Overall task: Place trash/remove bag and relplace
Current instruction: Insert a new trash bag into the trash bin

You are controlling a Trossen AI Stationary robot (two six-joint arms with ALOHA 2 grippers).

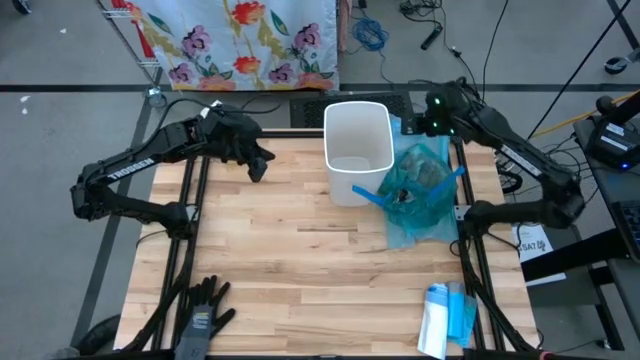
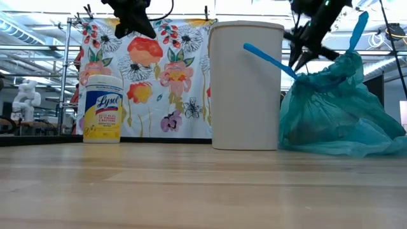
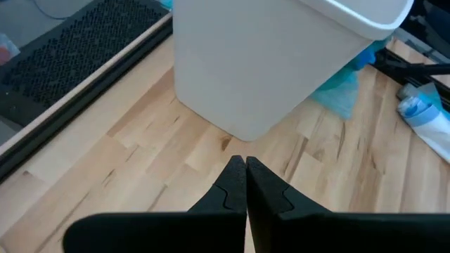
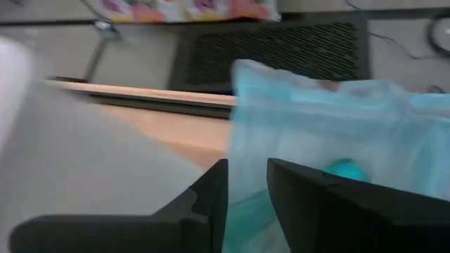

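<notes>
1. Your left end effector [image 1: 259, 165] is hovering with fingers pressed together, empty, beside the white bin [image 1: 357, 150].
2. Your right end effector [image 4: 246, 184] is spreading narrowly at the teal bag [image 1: 420, 192], sitting on the bench [image 1: 290, 250] against the bin.

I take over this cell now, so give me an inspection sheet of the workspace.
Surface: wooden table, bare middle.
Job's things: white bin upright, unlined; full teal bag beside it, touching.
Clutter: black gloves, bag roll at near edge; wipes canister.
Grippers: left gripper shut, empty, raised near the bin; right gripper slightly open over the bag's top.
Cables: on the floor behind the table.
Surroundings: floral cloth.
</notes>
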